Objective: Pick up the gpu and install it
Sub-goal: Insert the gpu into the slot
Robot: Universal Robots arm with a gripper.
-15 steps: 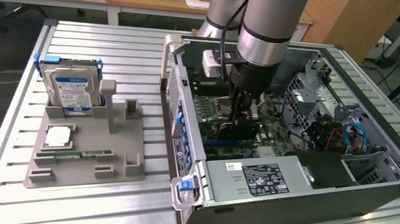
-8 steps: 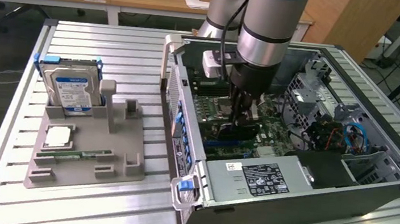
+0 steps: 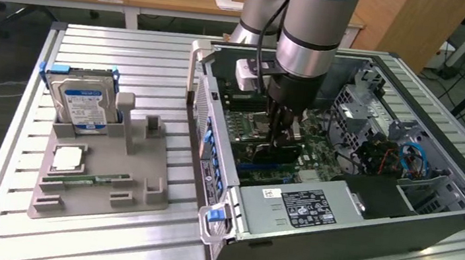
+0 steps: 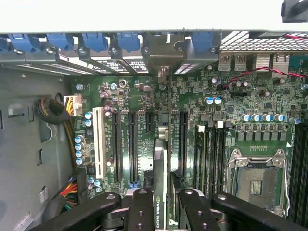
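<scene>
Clearly, the black two-fingered gripper (image 4: 161, 207) is closed partway on the gpu (image 4: 160, 178), a thin dark card seen edge-on in the wrist view, with its black fingers (image 4: 139, 209) pressed against both flat sides. White lettering runs along the card's upper edge. The card stands upright above the green motherboard (image 4: 192, 106), lined up with the long black expansion slots (image 4: 131, 144); whether its lower edge is already seated in a slot cannot be told, since the card's own body hides the contact.

In the exterior view the gripper (image 3: 281, 133) reaches down inside the open black computer case (image 3: 398, 223), and its fingers block only the middle of the card from sight. The silver empty processor socket (image 4: 257, 180) lies beside the slots.

Outside the case, toward the exterior view's left, a grey moulded parts tray (image 3: 102, 180) rests on the slatted aluminium table (image 3: 109, 48). A silver hard drive with a blue-and-white label (image 3: 83, 104) stands upright in it, and a narrow green memory stick (image 3: 84, 180) lies flat nearer the front.
</scene>
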